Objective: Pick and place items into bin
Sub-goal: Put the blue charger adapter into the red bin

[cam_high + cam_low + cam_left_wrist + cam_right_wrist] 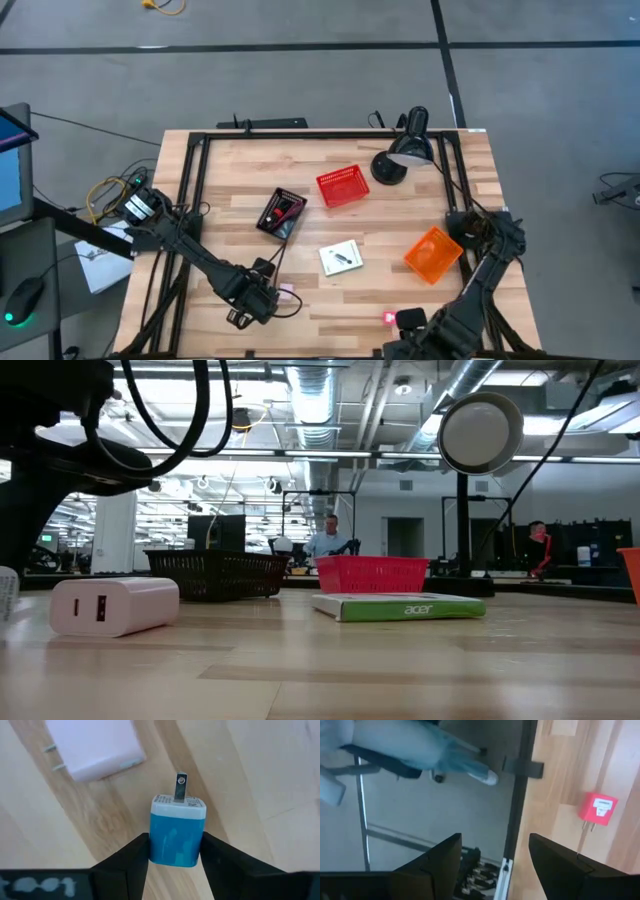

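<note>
Overhead, we see our left gripper (243,312) low at the near edge of the wooden desk (240,170), beside a pale pink plug block (287,292). A red mesh basket (342,186) looks empty; a black tray (281,213) holds a red-and-black item; an orange bin (434,253) sits tilted near our right arm, contents unclear. A white card with a black piece (341,257) lies between them.

At desk level, the white charger block (112,604) sits in front, with a green-edged box (400,606) lying before the red basket (372,573).

Our left wrist shows the jaws part open around a blue charger cube (177,832) with a white cap and metal prong.

Our right gripper (492,865) hangs past the desk's edge, jaws open, near a red-pink plug (598,809).
</note>
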Motion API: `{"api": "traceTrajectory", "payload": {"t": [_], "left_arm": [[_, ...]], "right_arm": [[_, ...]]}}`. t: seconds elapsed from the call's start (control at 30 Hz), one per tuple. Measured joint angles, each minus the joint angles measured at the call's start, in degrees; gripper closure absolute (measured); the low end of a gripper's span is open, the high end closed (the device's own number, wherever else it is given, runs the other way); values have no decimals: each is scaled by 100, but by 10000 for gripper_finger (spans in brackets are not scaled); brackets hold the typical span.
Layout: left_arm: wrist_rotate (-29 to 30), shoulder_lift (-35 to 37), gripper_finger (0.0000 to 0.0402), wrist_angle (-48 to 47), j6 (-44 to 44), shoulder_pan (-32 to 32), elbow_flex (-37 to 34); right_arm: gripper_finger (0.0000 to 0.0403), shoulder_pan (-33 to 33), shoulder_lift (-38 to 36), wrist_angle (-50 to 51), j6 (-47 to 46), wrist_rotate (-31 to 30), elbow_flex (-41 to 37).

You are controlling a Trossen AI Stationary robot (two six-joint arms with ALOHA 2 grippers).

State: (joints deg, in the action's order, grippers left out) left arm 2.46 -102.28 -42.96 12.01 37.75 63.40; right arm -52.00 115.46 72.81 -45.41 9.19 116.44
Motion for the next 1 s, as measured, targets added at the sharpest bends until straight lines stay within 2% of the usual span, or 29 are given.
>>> {"api": "traceTrajectory", "payload": {"t": [0.27, 0.4, 0.63, 0.73, 0.8, 0.9, 1.0], "left_arm": [[151, 0, 262, 7, 59, -67, 8], [312, 19, 266, -394, 89, -122, 260], [1836, 236, 262, -1509, -199, -471, 1127], [2507, 333, 261, -1568, -195, -836, 1601], [2661, 352, 261, -1494, -203, -1229, 1948], [2549, 350, 261, -1109, -669, -1941, 2373], [2094, 348, 261, -294, -1567, -2660, 2444]], "right_arm": [[178, -187, 0, -203, -451, -542, 0], [178, -243, 0, -207, -470, -651, 0], [178, -185, 0, -209, -467, -650, 0], [178, -150, 0, -215, -393, -651, 2], [178, -139, 0, -216, -267, -654, 0], [178, -99, 0, -216, -173, -653, 2], [178, -101, 0, -216, -323, -652, 2]]}}
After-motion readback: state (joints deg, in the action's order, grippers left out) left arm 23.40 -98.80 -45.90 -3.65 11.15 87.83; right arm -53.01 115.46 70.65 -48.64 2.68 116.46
